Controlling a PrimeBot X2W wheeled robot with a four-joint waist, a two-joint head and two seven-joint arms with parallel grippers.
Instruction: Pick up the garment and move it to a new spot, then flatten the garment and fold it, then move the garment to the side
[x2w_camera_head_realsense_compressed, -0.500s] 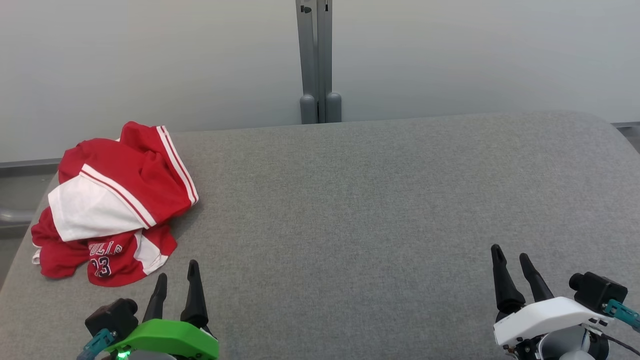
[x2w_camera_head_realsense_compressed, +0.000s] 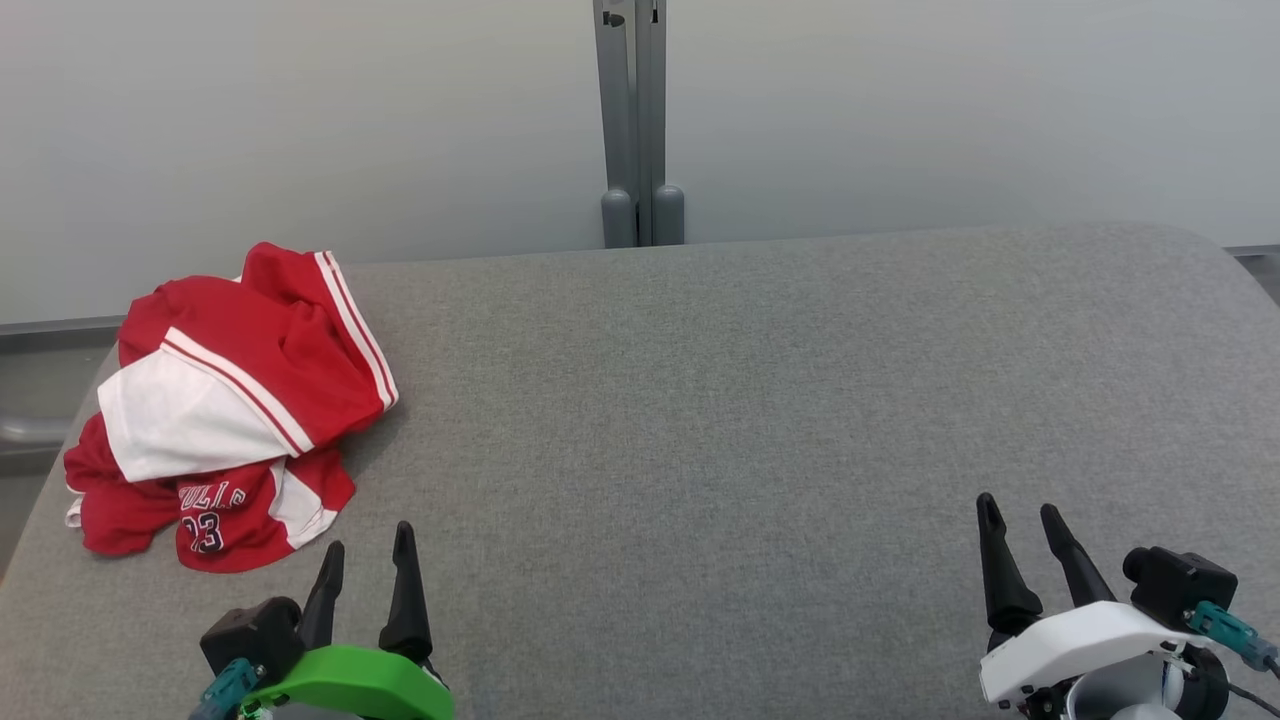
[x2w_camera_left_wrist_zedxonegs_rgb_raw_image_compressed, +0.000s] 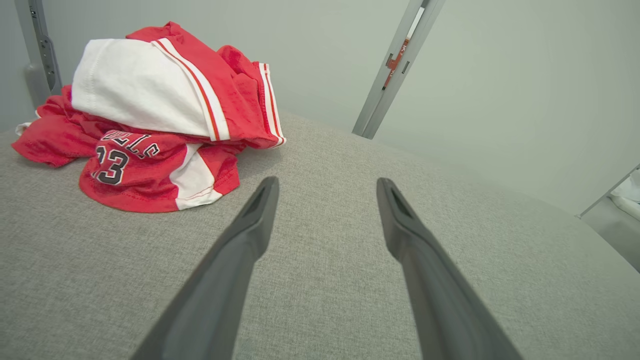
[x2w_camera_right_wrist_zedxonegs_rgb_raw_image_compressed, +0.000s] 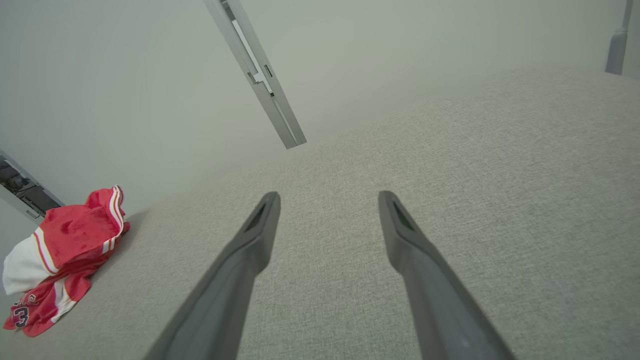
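Left gripper (x2w_camera_head_realsense_compressed: 369, 538): tapered dark fingers spread wide, empty. Right gripper (x2w_camera_head_realsense_compressed: 1017, 505): likewise agape, holding nothing. Just ahead-left of left fingertips, not touching: crumpled red-and-white jersey (x2w_camera_head_realsense_compressed: 230, 400), lettering partly buried in folds, on coarse grey woven tabletop (x2w_camera_head_realsense_compressed: 700, 400).

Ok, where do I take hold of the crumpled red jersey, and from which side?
Probably the raised red fold with the striped hem on the right flank of the jersey: it stands up off the grey table, so a finger can go either side. Come in with the open left claw, the nearer one, from the table's middle. The printed flap lies flat, harder to pinch.
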